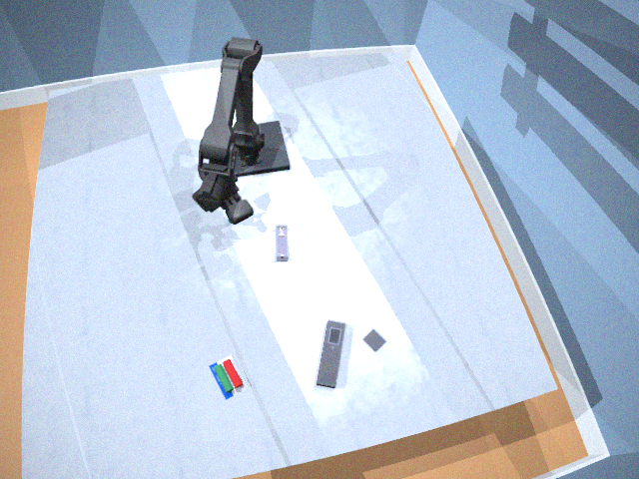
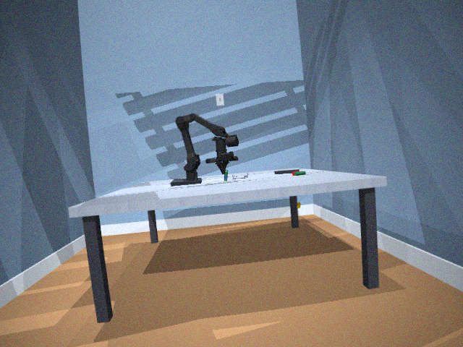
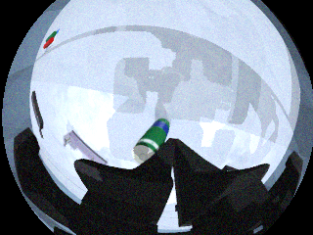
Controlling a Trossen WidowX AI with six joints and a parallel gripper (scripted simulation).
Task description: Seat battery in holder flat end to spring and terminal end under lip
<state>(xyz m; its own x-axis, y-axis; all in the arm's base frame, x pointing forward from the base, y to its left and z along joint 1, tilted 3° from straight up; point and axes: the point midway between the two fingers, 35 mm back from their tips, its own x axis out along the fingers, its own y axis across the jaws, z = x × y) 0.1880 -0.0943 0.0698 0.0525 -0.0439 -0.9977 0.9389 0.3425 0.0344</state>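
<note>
The battery (image 2: 226, 176) (image 3: 156, 133), green with a blue band and a pale end, stands upright on the table. In the top view the arm hides nearly all of it. My gripper (image 2: 223, 173) (image 3: 172, 142) points down, shut and empty, with its tips close beside the battery's upper end. Whether they touch it I cannot tell. The pale purple holder (image 1: 281, 247) (image 3: 87, 146) lies on the table a short way from the battery, with nothing in it. Its spring and lip are too small to make out clearly.
A dark remote (image 1: 329, 358) (image 2: 286, 172) (image 3: 37, 114) lies farther out from the arm, beside a small dark square (image 1: 374, 340). A green cylinder (image 1: 223, 378) and a red cylinder (image 1: 233, 373) lie side by side on a blue and white piece.
</note>
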